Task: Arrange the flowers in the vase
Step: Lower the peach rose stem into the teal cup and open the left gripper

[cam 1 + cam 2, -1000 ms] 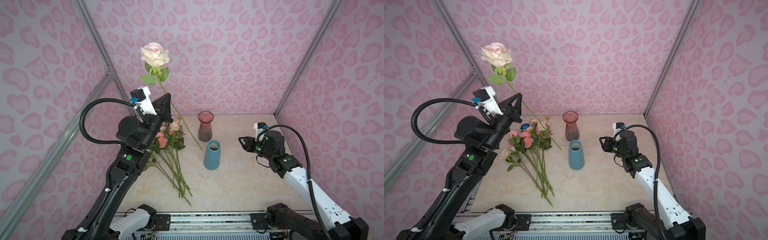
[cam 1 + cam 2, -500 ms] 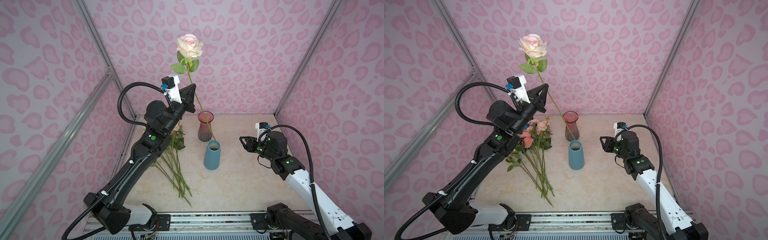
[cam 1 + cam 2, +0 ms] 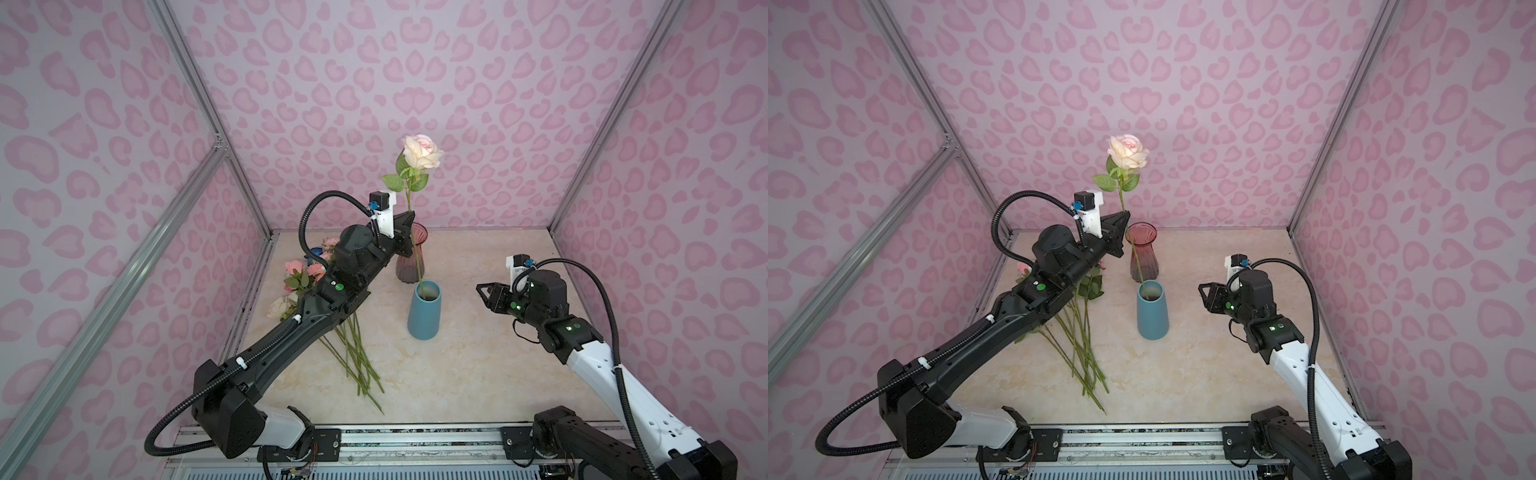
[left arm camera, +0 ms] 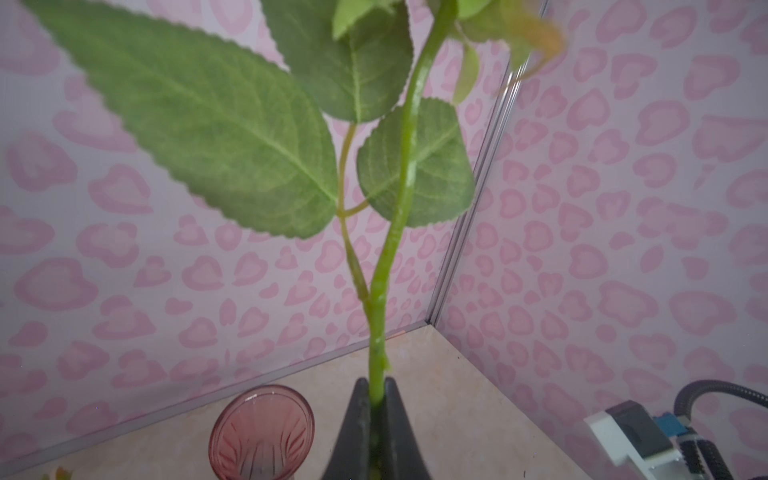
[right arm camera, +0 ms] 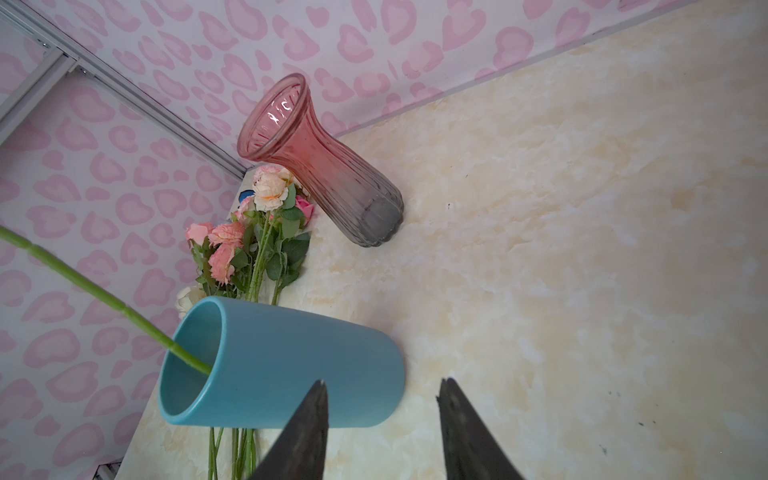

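Peach rose [image 3: 422, 151], stem foot just inside blue vase [image 3: 424, 311] mouth, pinched mid-stem by left gripper [image 4: 376, 386]; right gripper [image 5: 382, 382] parted, empty, near blue vase. Likely risk: early release, top-heavy stem leaning out or tipping it. Other flowers [image 3: 305, 272] heaped left-arm side of blue vase; red vase [image 3: 405, 266] behind; marbled table [image 3: 478, 365], pink-spotted walls [image 3: 415, 62].

The pink vase [image 5: 324, 166] is ribbed glossy glass, the blue vase [image 5: 299, 361] smooth and matt, the tabletop [image 5: 582, 208] marble-patterned.
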Robot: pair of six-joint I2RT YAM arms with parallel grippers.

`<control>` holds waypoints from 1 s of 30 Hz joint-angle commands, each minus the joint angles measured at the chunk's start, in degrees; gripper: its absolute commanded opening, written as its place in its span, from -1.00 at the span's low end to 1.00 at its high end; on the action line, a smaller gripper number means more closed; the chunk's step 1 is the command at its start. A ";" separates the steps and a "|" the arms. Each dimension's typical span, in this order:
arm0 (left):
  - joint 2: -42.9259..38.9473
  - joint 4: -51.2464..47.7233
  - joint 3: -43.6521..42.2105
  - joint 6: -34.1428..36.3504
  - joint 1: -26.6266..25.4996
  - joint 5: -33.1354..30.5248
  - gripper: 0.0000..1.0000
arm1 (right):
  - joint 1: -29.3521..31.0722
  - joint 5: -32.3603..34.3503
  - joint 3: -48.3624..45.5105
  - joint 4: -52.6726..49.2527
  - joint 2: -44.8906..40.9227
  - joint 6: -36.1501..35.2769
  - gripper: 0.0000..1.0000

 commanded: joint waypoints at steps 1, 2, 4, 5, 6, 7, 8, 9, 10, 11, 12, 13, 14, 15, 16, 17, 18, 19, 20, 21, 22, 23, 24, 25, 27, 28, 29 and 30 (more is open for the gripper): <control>0.42 3.02 -2.28 -0.54 -2.10 -1.00 -0.91 | 0.08 -1.65 -0.90 3.21 0.29 1.27 -0.04; 0.44 3.02 -3.18 -0.61 -2.78 -1.40 -0.88 | 0.09 -1.63 -1.17 3.43 0.32 1.51 -0.02; 0.55 2.78 -4.46 -0.80 -3.89 -1.93 -0.83 | 0.01 -1.55 -1.32 3.48 0.29 1.71 -0.01; 0.55 2.52 -4.86 -0.89 -4.39 -2.25 -0.80 | 0.04 -1.62 -1.32 3.41 0.29 1.74 0.00; 0.46 2.17 -5.26 -0.95 -4.76 -2.33 -0.78 | 0.14 -1.59 -1.31 3.38 0.32 1.67 0.00; 0.42 1.74 -5.50 -0.95 -4.98 -2.40 -0.77 | 0.09 -1.67 -1.16 3.37 0.30 1.60 0.00; 0.21 1.12 -5.75 -0.85 -5.30 -2.62 -0.75 | 0.07 -1.63 -1.07 3.26 0.29 1.61 0.01; 0.06 0.64 -6.07 -1.00 -5.50 -2.97 -0.73 | 0.03 -1.56 -1.00 3.17 0.23 1.55 0.01; -0.35 0.35 -6.52 -1.02 -5.69 -3.23 -0.68 | 0.06 -1.63 -0.94 3.03 0.13 1.61 0.01; -0.86 0.08 -7.23 -1.14 -5.74 -3.55 -0.61 | 0.14 -1.61 -0.85 3.02 0.12 1.61 0.02; -1.45 -0.20 -7.69 -1.25 -5.82 -3.81 -0.55 | 0.18 -1.65 -0.73 2.85 0.01 1.61 0.02; -2.09 -0.61 -8.37 -1.20 -5.85 -4.06 -0.51 | 0.18 -1.63 -0.63 2.61 -0.14 1.50 0.02; -2.79 -0.99 -9.02 -1.12 -5.97 -4.46 -0.45 | 0.13 -1.63 -0.56 2.57 -0.25 1.38 0.02; -3.48 -1.11 -9.71 -1.04 -5.90 -4.80 -0.37 | 0.18 -1.50 -0.67 2.48 -0.40 1.40 0.03; -4.19 -1.34 -10.35 -0.91 -5.91 -5.09 -0.30 | 0.16 -1.32 -0.64 2.57 -0.49 1.27 0.03; -4.90 -1.90 -10.72 -0.76 -5.97 -5.36 -0.29 | 0.07 -1.36 -0.60 2.53 -0.42 1.35 0.03; -5.60 -2.58 -10.98 -0.79 -5.94 -5.57 -0.18 | 0.17 -1.36 -0.52 2.57 -0.41 1.30 0.04; -6.43 -3.21 -11.35 -0.78 -5.92 -5.63 -0.14 | 0.19 -1.40 -0.22 2.53 -0.28 1.29 0.04; -7.14 -3.62 -11.78 -0.77 -5.93 -5.75 -0.11 | 0.28 -1.49 -0.10 2.58 -0.17 1.31 0.04; -8.17 -3.77 -12.41 -0.69 -5.91 -6.00 -0.09 | 0.36 -1.44 0.09 2.58 -0.19 1.30 0.04; -9.24 -3.89 -13.12 -0.63 -5.95 -6.32 -0.09 | 0.60 -1.33 0.30 2.67 -0.02 1.26 0.04; -10.17 -4.06 -13.76 -0.42 -5.97 -6.75 -0.07 | 0.70 -1.19 0.42 2.67 0.07 1.17 0.05; -11.33 -4.57 -14.31 -0.25 -5.95 -7.43 -0.06 | 0.79 -1.19 0.77 2.48 0.19 1.06 0.04; -12.26 -5.05 -14.75 -0.10 -5.97 -8.16 -0.05 | 0.80 -1.19 1.09 2.34 0.29 1.04 0.05; -14.35 -7.90 -15.79 0.50 -5.92 -10.44 0.01 | 1.00 -1.12 1.64 1.97 0.31 0.73 0.04; -15.17 -9.14 -16.12 0.63 -5.83 -11.67 0.02 | 1.06 -1.05 1.76 1.89 0.17 0.56 0.04; -16.03 -10.53 -16.70 0.75 -5.75 -13.29 0.02 | 1.16 -0.95 1.86 1.74 0.07 0.33 0.03; -16.79 -11.95 -17.30 0.92 -5.59 -15.32 0.02 | 1.31 -0.93 1.84 1.77 -0.18 0.22 0.01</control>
